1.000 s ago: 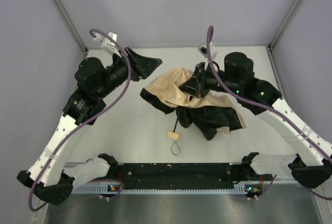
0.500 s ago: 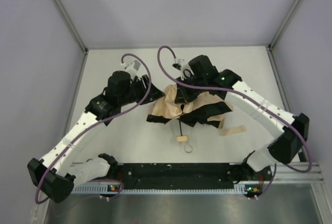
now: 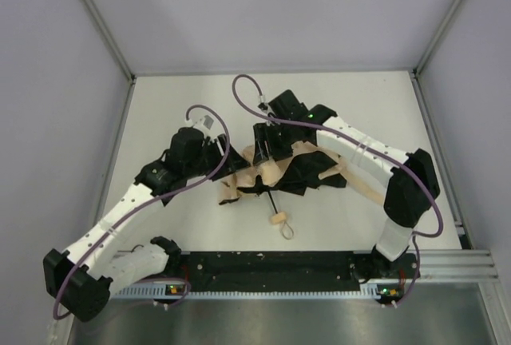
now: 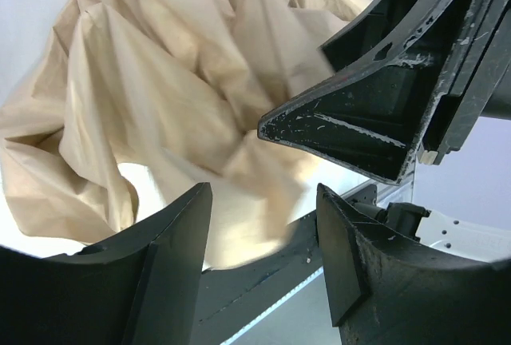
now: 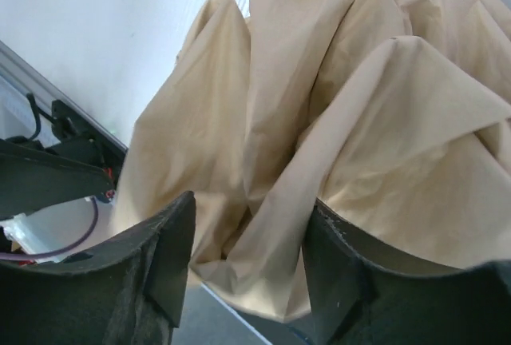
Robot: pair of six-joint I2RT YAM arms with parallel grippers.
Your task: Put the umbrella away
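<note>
The umbrella (image 3: 307,171) lies on the table (image 3: 383,105), right pincer (image 5: 249,205) above (left pincer (image 4: 263,201) leftward).

Soft, even light fills the overhead view, leaving faint shadows on the bench (image 3: 375,105). In the left wrist view the umbrella (image 4: 160,105) glares pale at lower left, slightly blurred.

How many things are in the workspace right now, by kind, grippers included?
Umbrella: 1, loose beige and black fabric bunched between the arms.
Grippers: 2, the left gripper and the right gripper, both with jaws apart at the fabric.
Total: 3
</note>
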